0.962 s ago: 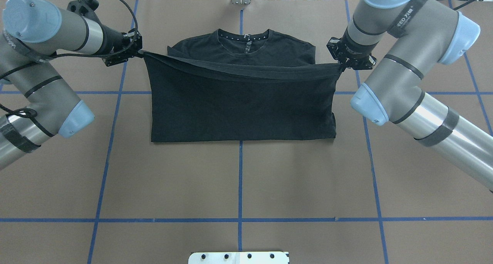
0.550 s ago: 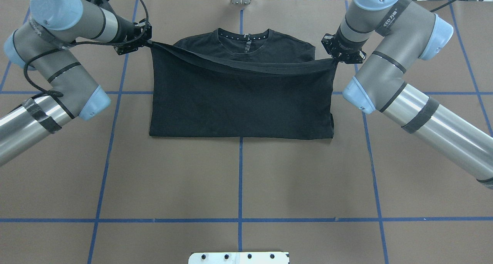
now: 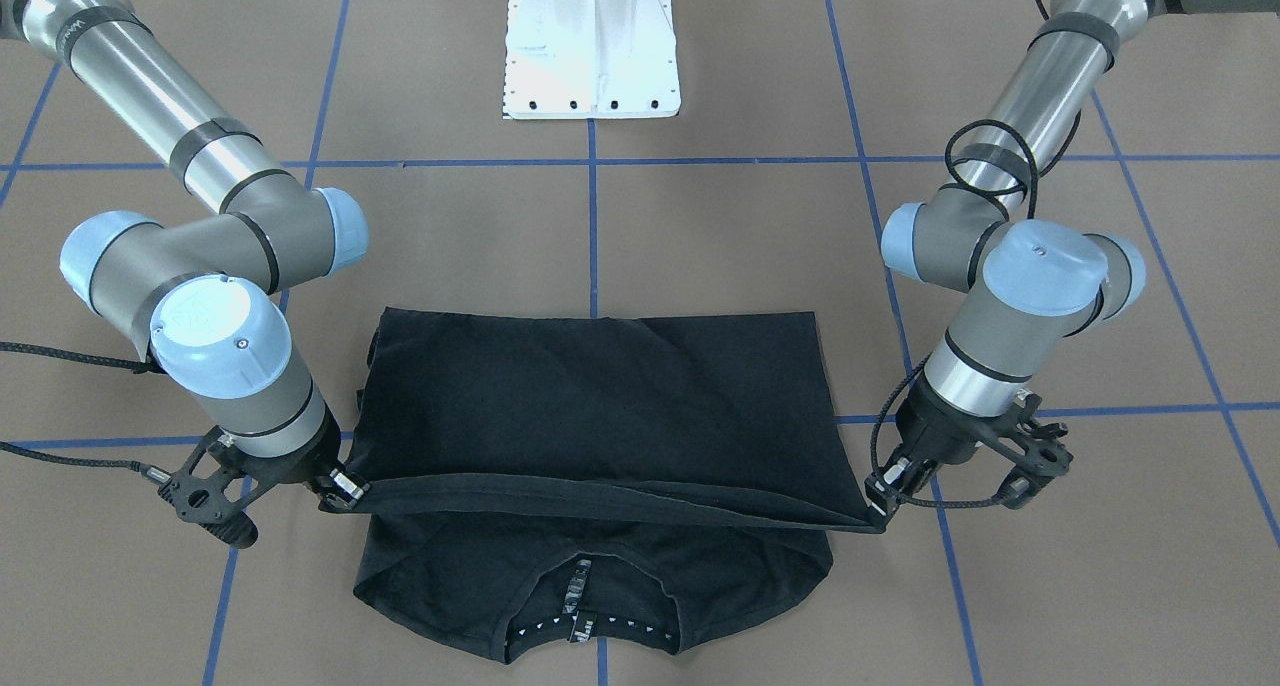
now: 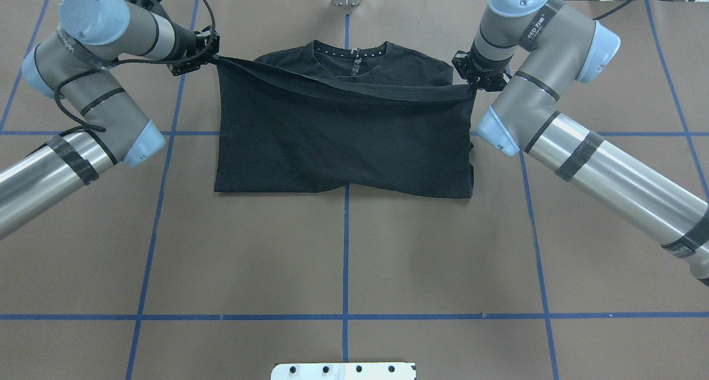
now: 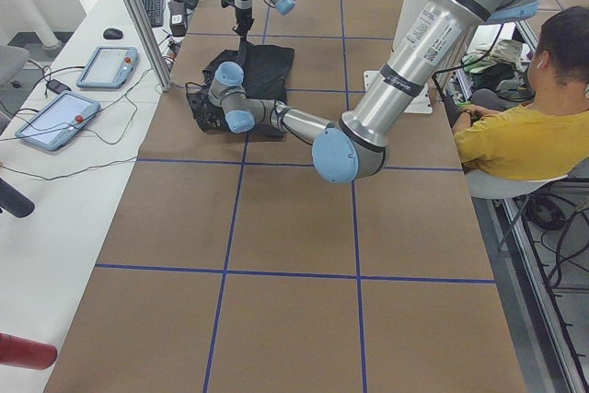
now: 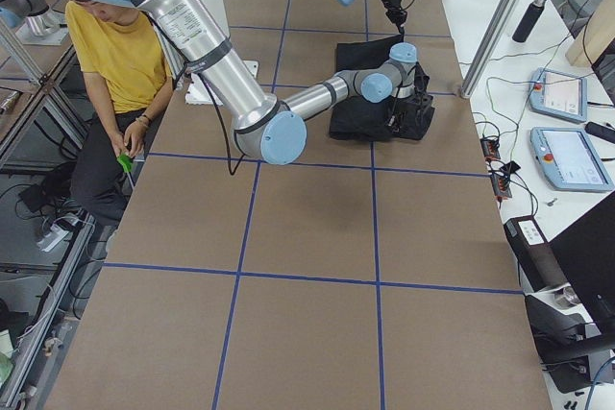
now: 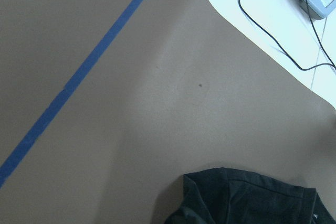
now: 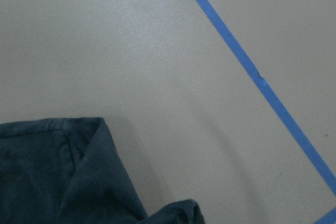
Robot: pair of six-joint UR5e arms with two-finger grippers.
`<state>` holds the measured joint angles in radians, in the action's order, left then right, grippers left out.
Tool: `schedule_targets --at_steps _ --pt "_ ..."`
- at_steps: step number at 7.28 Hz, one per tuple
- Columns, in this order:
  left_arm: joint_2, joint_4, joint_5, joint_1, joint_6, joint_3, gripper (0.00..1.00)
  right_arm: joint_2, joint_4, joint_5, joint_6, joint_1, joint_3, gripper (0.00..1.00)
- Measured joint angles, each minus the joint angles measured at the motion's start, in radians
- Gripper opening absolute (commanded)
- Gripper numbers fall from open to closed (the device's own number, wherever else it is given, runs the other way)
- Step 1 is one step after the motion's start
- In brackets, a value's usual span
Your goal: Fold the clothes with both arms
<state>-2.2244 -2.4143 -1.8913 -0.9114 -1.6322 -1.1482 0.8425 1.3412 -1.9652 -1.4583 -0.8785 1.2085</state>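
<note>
Moved since a second ago: left gripper [image 4: 212, 59] and right gripper [image 4: 471, 86], both inward and toward the far edge of the table [image 4: 343, 258], carrying the lifted hem [image 4: 354, 91] closer to the collar [image 4: 351, 52]. Less of the shirt's chest left uncovered than before.

Nearest the robot, white base plate [image 4: 343, 370] at the middle of the near edge, then bare brown table crossed by blue tape lines [image 4: 345, 247].

Beyond that, black T-shirt [image 4: 343, 147] lying in the far half, centred between the side edges. Near fold straight a second ago, now slightly bowed and drawn a little farther from the near edge.

Over it, hem stretched taut between the two grippers, slanting, left end nearer the far edge than the right end. Each gripper clamped tight on one hem corner, left on the left corner, right on the right.

Farthest, collar flat on the table, just short of the far edge, with small white marks along its inside.
</note>
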Motion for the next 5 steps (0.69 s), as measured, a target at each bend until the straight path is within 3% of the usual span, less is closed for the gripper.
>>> schedule_targets --at_steps 1,2,3,5 --pt "-0.007 -0.015 0.002 0.000 0.000 0.018 0.59 -0.005 -0.018 0.001 0.000 0.000 -0.016 0.12" --pt "-0.010 -0.021 0.003 0.001 0.001 0.026 0.82 -0.011 -0.026 0.001 0.001 0.001 -0.028 0.98" --pt "-0.010 -0.024 0.003 0.002 0.009 0.030 0.86 -0.019 -0.030 0.002 0.000 0.002 -0.040 1.00" --pt "-0.011 -0.026 0.003 0.003 0.032 0.029 0.86 -0.030 -0.033 -0.002 -0.013 0.001 -0.022 1.00"
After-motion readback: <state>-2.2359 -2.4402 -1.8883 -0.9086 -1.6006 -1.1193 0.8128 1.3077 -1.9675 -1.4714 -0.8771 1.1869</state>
